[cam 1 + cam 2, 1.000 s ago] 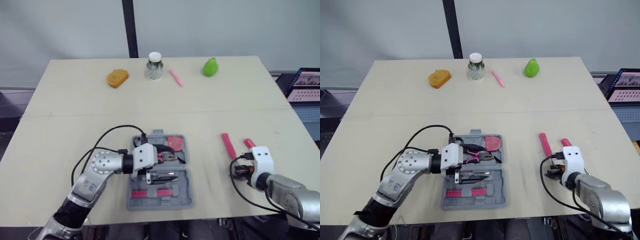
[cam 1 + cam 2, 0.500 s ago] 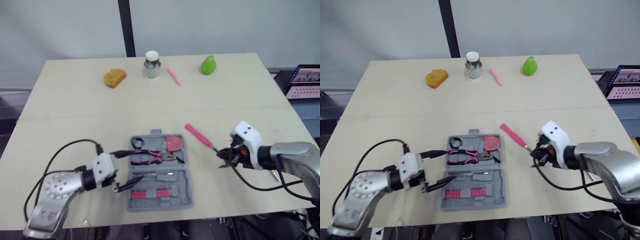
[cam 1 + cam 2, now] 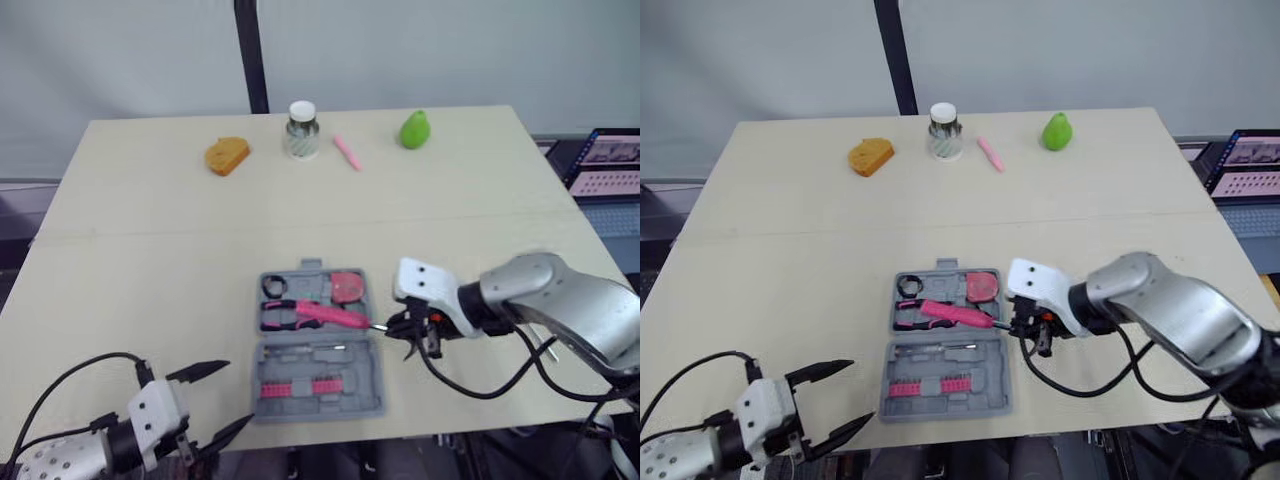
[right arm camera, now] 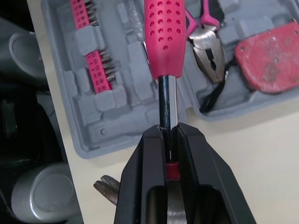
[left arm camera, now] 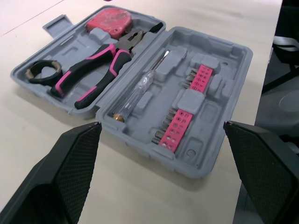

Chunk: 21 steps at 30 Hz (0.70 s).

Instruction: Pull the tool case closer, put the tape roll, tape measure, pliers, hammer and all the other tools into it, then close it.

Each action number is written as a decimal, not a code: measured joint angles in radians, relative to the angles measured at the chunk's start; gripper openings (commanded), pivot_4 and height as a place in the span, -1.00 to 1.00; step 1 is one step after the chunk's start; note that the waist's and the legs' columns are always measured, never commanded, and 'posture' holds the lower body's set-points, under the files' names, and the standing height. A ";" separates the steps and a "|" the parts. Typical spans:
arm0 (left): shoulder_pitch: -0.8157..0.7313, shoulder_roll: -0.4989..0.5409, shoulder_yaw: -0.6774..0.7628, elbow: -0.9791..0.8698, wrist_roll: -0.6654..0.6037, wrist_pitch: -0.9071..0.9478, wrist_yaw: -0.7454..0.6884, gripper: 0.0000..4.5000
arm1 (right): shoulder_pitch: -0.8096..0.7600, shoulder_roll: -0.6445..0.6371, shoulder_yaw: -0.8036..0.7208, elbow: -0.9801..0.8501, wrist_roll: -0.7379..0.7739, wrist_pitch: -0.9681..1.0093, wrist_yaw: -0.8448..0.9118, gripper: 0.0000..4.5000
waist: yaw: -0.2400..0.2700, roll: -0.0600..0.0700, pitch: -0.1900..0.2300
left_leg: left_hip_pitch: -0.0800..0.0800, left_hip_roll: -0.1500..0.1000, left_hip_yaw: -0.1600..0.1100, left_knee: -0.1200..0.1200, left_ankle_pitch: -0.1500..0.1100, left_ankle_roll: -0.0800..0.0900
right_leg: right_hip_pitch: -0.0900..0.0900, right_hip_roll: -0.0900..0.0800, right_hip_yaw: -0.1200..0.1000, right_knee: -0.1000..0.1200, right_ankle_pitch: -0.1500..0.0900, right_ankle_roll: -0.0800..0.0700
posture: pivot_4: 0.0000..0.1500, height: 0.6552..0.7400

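The grey tool case [image 3: 320, 409] lies open near the table's front edge. Its far half holds a black tape roll [image 5: 43, 72], pink-handled pliers [image 5: 93, 70] and a red tape measure [image 5: 110, 21]. The near half holds a clear screwdriver [image 5: 138, 91] and pink bit strips [image 5: 180, 123]. My right gripper [image 3: 400, 330] is shut on the chrome shaft of the pink-handled hammer [image 4: 164, 37], just right of the case. The handle [image 3: 325, 315] reaches left over the pliers. My left gripper [image 3: 232, 397] is open and holds nothing, at the front edge, left of the case.
Along the far edge stand a slice of bread, a jar with a white lid [image 3: 301, 130], a pink pen [image 3: 346, 152] and a green pear [image 3: 414, 130]. A laptop [image 3: 605, 165] sits off the table's right side. Black cables hang from both arms.
My right gripper has carried the hammer left, from the table's right side to over the case. My left gripper has drawn back to the front left, open.
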 measured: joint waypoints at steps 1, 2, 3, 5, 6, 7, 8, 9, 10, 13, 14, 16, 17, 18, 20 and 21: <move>0.012 -0.003 0.008 -0.005 -0.001 0.000 0.002 1.00 | -0.027 0.005 0.023 0.002 -0.003 0.008 0.008 -0.99 | 0.000 0.000 0.000 | 0.000 0.000 0.000 0.000 0.000 0.000 | -0.001 0.000 0.000 0.000 0.000 0.000 | 1.00 1.00; 0.023 -0.004 0.017 -0.008 -0.003 0.000 0.005 1.00 | -0.067 0.011 0.060 0.004 -0.014 0.020 0.020 -0.99 | -0.002 0.000 0.000 | -0.001 0.000 0.001 0.000 -0.001 0.000 | -0.002 0.000 0.001 0.000 0.000 0.000 | 1.00 1.00; 0.027 -0.006 0.025 -0.012 -0.005 0.000 0.008 1.00 | -0.104 0.017 0.096 0.005 -0.025 0.029 0.033 -0.99 | -0.002 0.000 0.000 | -0.001 0.000 0.001 0.000 -0.001 0.000 | -0.003 0.000 0.001 0.000 0.000 0.000 | 1.00 1.00; 0.034 -0.008 0.037 -0.024 -0.007 -0.001 0.010 1.00 | -0.176 0.026 0.179 0.006 -0.051 0.053 0.058 -0.99 | -0.004 0.000 0.000 | -0.002 0.001 0.001 0.000 -0.001 0.000 | -0.004 0.000 0.001 0.001 0.000 -0.001 | 1.00 1.00; 0.040 -0.009 0.037 -0.026 -0.007 -0.003 0.010 1.00 | -0.206 0.028 0.220 0.006 -0.061 0.074 0.070 -0.99 | -0.004 0.000 0.000 | -0.003 0.001 0.001 0.000 -0.001 0.000 | -0.005 0.000 0.001 0.001 0.000 -0.001 | 1.00 1.00; 0.046 -0.012 0.038 -0.026 -0.007 -0.004 0.010 1.00 | -0.223 0.030 0.248 0.007 -0.068 0.089 0.076 -0.99 | -0.004 0.000 0.000 | -0.003 0.001 0.001 0.000 -0.001 0.000 | -0.005 0.000 0.000 0.002 0.000 -0.001 | 1.00 1.00; 0.051 -0.018 0.037 -0.025 -0.007 -0.005 0.011 1.00 | -0.247 0.032 0.288 0.006 -0.078 0.109 0.084 -0.99 | -0.003 0.000 0.000 | -0.003 0.000 0.002 0.000 -0.001 0.000 | -0.006 0.001 0.000 0.002 0.000 -0.001 | 1.00 1.00; 0.052 -0.020 0.038 -0.025 -0.007 -0.005 0.012 1.00 | -0.262 0.039 0.309 0.007 -0.080 0.126 0.087 -0.99 | -0.003 0.000 0.000 | -0.004 0.000 0.002 0.000 -0.002 0.000 | -0.007 0.001 0.000 0.002 0.000 -0.001 | 1.00 1.00; 0.051 -0.021 0.037 -0.026 -0.007 -0.005 0.013 1.00 | -0.278 0.056 0.328 0.008 -0.082 0.146 0.087 -0.99 | -0.004 0.000 0.000 | -0.005 0.000 0.002 0.000 -0.002 0.001 | -0.008 0.001 0.000 0.002 0.000 -0.001 | 1.00 1.00; 0.046 -0.021 0.037 -0.026 -0.007 0.001 0.019 1.00 | -0.311 0.109 0.358 0.008 -0.084 0.194 0.083 -0.99 | -0.005 0.000 0.000 | -0.007 0.000 0.004 0.001 -0.001 0.001 | -0.011 0.001 0.000 0.008 0.000 -0.001 | 1.00 1.00; 0.045 -0.021 0.037 -0.026 -0.007 0.003 0.020 1.00 | -0.314 0.118 0.364 0.008 -0.084 0.211 0.078 -0.99 | -0.005 0.000 0.000 | -0.007 0.000 0.004 0.001 -0.001 0.001 | -0.012 0.001 0.000 0.009 0.000 -0.001 | 1.00 1.00; 0.044 -0.020 0.037 -0.026 -0.007 0.004 0.018 1.00 | -0.323 0.136 0.378 0.008 -0.087 0.234 0.066 -0.99 | -0.005 0.000 0.000 | -0.007 0.000 0.004 0.001 -0.001 0.001 | -0.012 0.001 0.000 0.010 0.000 -0.001 | 1.00 1.00; 0.044 -0.018 0.037 -0.026 -0.007 0.003 0.016 1.00 | -0.331 0.152 0.390 0.008 -0.088 0.242 0.058 -0.99 | -0.006 0.000 0.000 | -0.008 0.000 0.004 0.001 -0.001 0.001 | -0.012 0.001 0.000 0.011 0.000 -0.001 | 1.00 1.00; 0.044 -0.016 0.037 -0.026 -0.007 0.003 0.014 1.00 | -0.334 0.169 0.395 0.008 -0.088 0.250 0.050 -0.99 | -0.007 0.000 0.000 | -0.008 0.000 0.004 0.001 -0.001 0.001 | -0.012 0.002 0.000 0.011 0.000 -0.001 | 1.00 1.00; 0.045 -0.012 0.037 -0.026 -0.007 0.003 0.007 1.00 | -0.334 0.184 0.401 0.008 -0.088 0.258 0.038 -0.99 | -0.009 0.000 0.000 | -0.008 0.000 0.005 0.001 -0.001 0.001 | -0.012 0.002 0.001 0.011 0.000 -0.001 | 1.00 1.00; 0.045 -0.010 0.037 -0.026 -0.007 0.003 0.005 1.00 | -0.336 0.187 0.407 0.008 -0.090 0.257 0.031 -0.99 | -0.010 0.000 0.000 | -0.008 0.000 0.005 0.001 -0.001 0.001 | -0.012 0.002 0.000 0.012 0.000 -0.001 | 1.00 1.00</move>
